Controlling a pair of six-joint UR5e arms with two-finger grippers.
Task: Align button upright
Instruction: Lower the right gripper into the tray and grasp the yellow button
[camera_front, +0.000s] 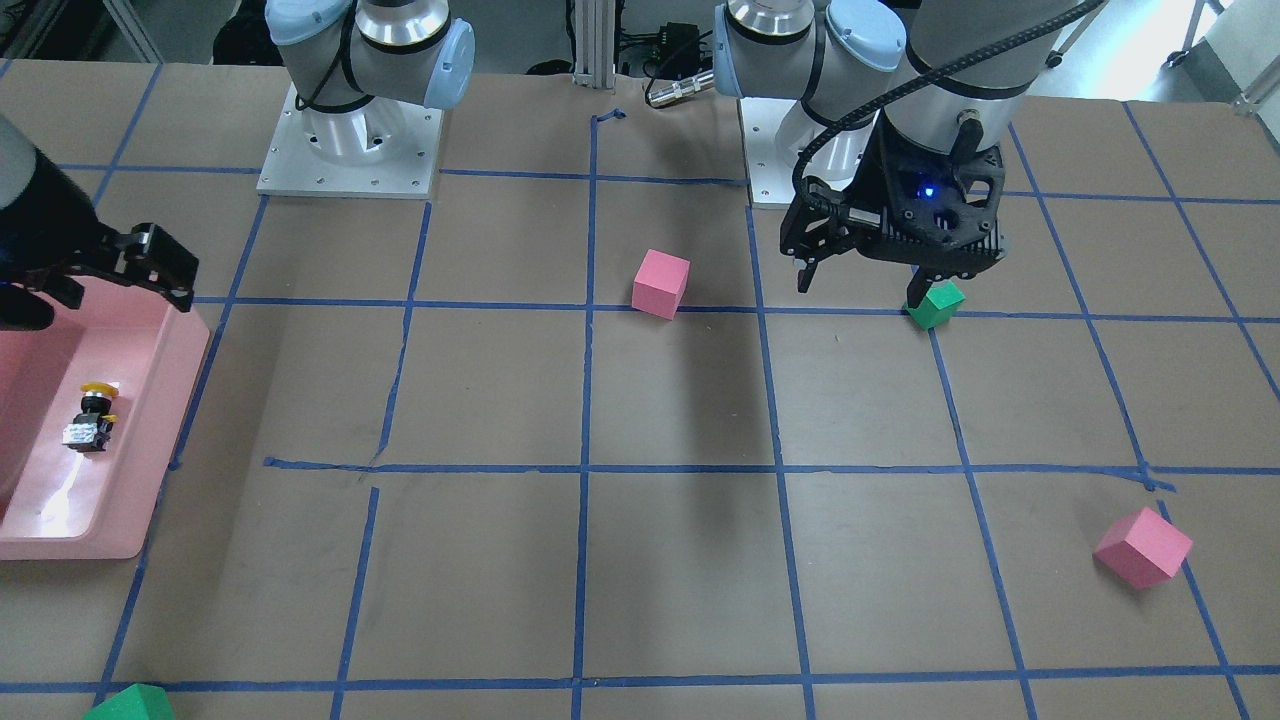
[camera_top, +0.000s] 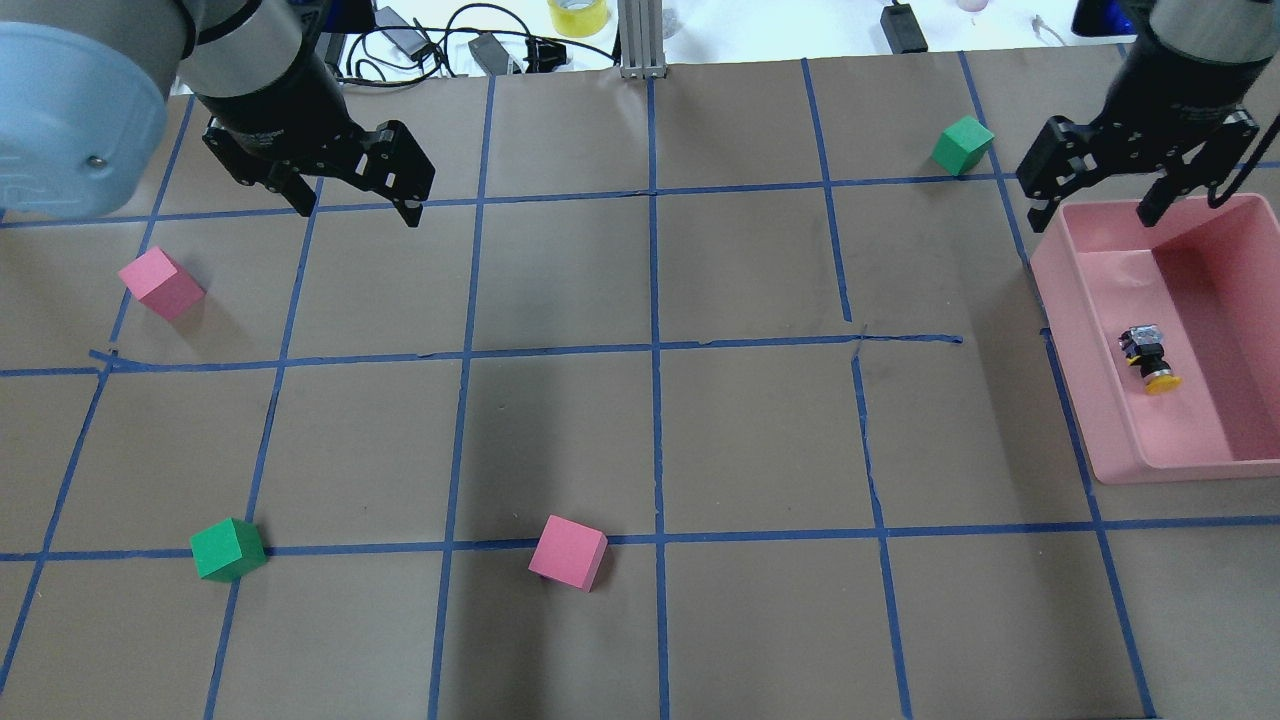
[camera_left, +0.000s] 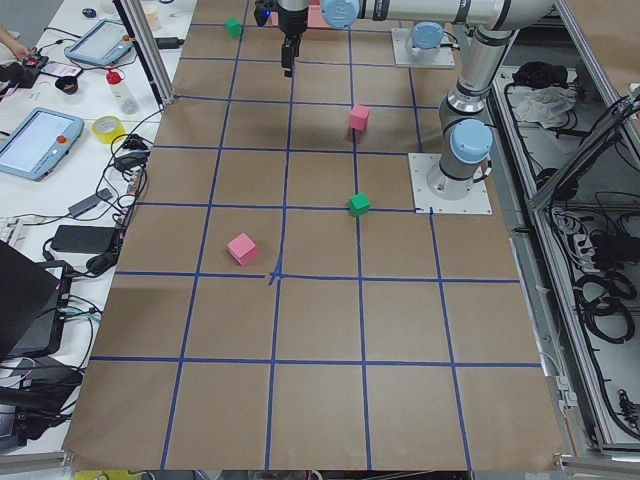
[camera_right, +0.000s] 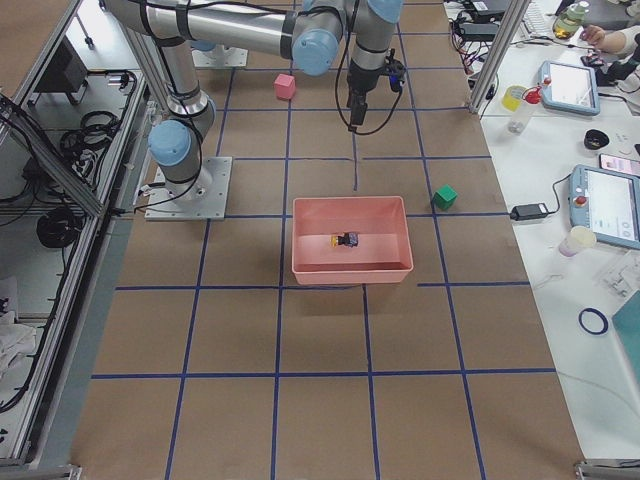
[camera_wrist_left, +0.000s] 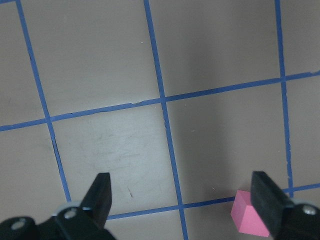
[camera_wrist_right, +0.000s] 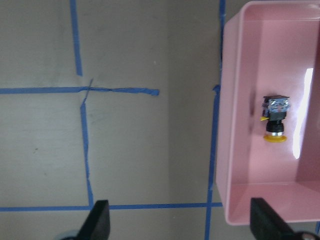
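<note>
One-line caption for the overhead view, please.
Button lies on its side in the pink bin; right claw, open, hangs raised nearby.

Button (camera_top: 1150, 358): lies on its side inside pink tray (camera_top: 1068, 330), yellow cap toward the robot (contact block away).
Right gripper (camera_top: 1094, 208): fingers spread, empty, over the tray's far rim.
Left gripper (camera_top: 358, 205): fingers spread, empty.

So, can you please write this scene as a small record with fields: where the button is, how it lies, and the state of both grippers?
button: inside the pink tray, lying on its side, yellow cap toward the robot
right gripper: jaws open, raised above the tray, holding nothing
left gripper: jaws open, far from the tray, holding nothing
task state: button not yet upright
</note>
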